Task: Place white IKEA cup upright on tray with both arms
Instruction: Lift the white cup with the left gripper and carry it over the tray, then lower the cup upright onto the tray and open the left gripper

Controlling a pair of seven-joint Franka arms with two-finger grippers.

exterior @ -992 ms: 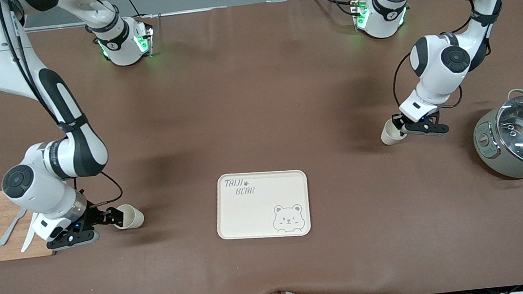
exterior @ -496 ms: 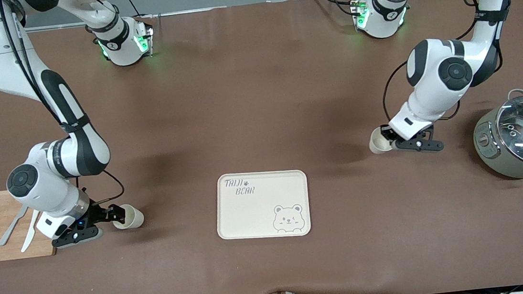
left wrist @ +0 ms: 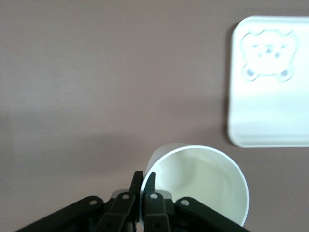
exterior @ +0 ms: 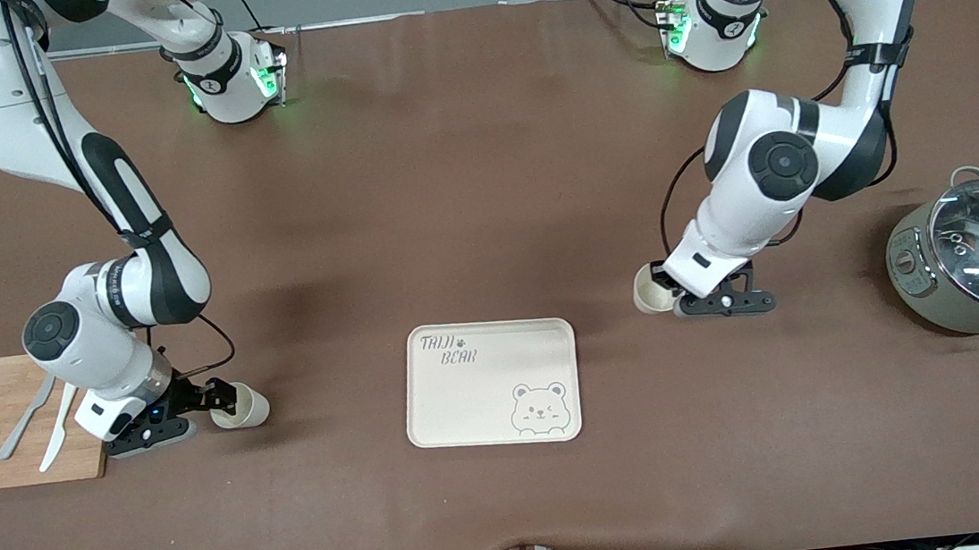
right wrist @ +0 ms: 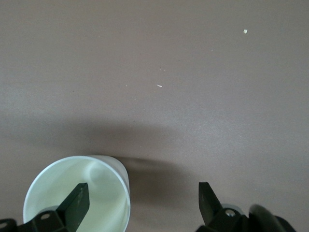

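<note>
Cup (exterior: pixel 651 297) partly hidden by left claw (exterior: pixel 670 301).

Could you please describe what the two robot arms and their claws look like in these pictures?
Both arms are glossy white with rounded segments and black joint sections, and thin black cables loop along them. Their bases glow green. The left claw and right claw are small, black and two-fingered, built of slim linkage bars with visible silver pivot pins.
</note>
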